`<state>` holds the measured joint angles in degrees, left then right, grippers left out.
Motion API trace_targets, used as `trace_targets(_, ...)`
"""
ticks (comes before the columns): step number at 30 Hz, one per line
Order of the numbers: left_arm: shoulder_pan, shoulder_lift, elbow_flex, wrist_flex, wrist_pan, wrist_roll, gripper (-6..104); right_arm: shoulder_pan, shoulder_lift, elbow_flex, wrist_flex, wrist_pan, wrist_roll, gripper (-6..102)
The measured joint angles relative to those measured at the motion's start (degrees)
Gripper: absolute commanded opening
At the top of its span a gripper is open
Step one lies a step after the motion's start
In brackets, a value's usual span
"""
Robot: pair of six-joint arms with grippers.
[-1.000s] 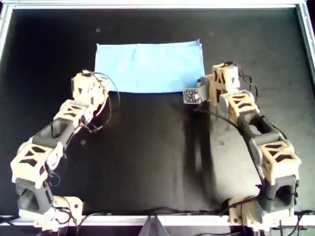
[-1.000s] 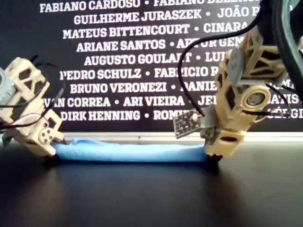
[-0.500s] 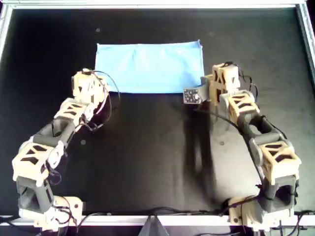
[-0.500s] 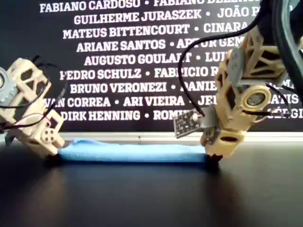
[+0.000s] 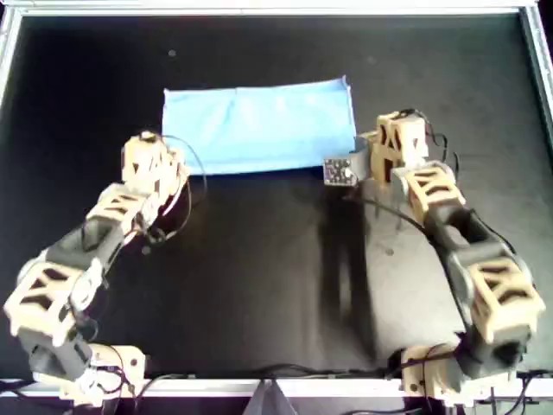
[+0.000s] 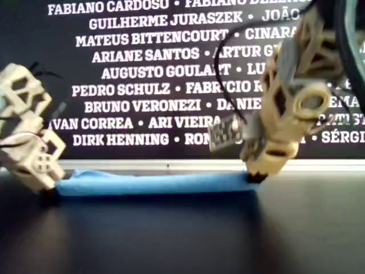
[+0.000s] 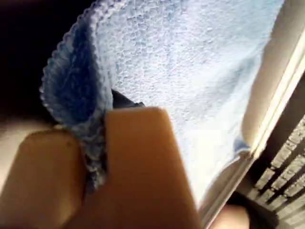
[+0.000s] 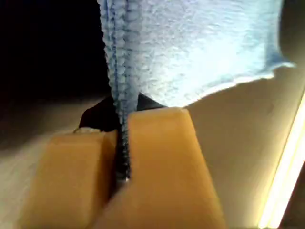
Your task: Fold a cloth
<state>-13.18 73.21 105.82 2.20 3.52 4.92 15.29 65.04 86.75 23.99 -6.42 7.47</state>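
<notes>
The cloth [image 5: 259, 126] lies as a long light blue rectangle in the upper middle of the overhead view, on the black surface [image 5: 259, 259]. I see its near long edge running between my two arms, and both near corners are pinched. In the left wrist view the left gripper [image 7: 97, 143] has its jaws clenched on a bunched fold of the cloth [image 7: 181, 71], the fabric squeezed between the two tan fingers [image 7: 143, 162]. In the right wrist view the right gripper [image 8: 121, 148] grasps the cloth [image 8: 190, 47] by its stitched hem, which runs straight down between the closed jaws. In the overhead view the left gripper [image 5: 151, 160] sits at the lower left corner of the cloth and the right gripper [image 5: 367, 156] at its lower right corner. In the exterior view the cloth [image 6: 154, 184] shows as a low blue band across the middle of the frame, stretched between the two grippers, with a wall of white printed names [image 6: 142, 74] behind it.
</notes>
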Motion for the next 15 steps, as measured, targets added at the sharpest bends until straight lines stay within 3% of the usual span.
trace_targets(3, 0.0, 6.42, 4.48, 0.0, 0.0, 0.0, -2, 0.0, 5.45, 6.15, 0.0, 0.0, 0.53, 0)
trace_targets(10, -0.09, 17.58, 14.59, 0.0, 0.09, -0.26, -2, 0.09, 19.07, 19.6, 0.0, 0.0, -0.26, 0)
trace_targets(15, -2.2, 25.58, 23.12, 0.0, 0.09, -0.26, -2, 0.09, 28.83, 29.18, 0.0, 0.0, -0.26, 0)
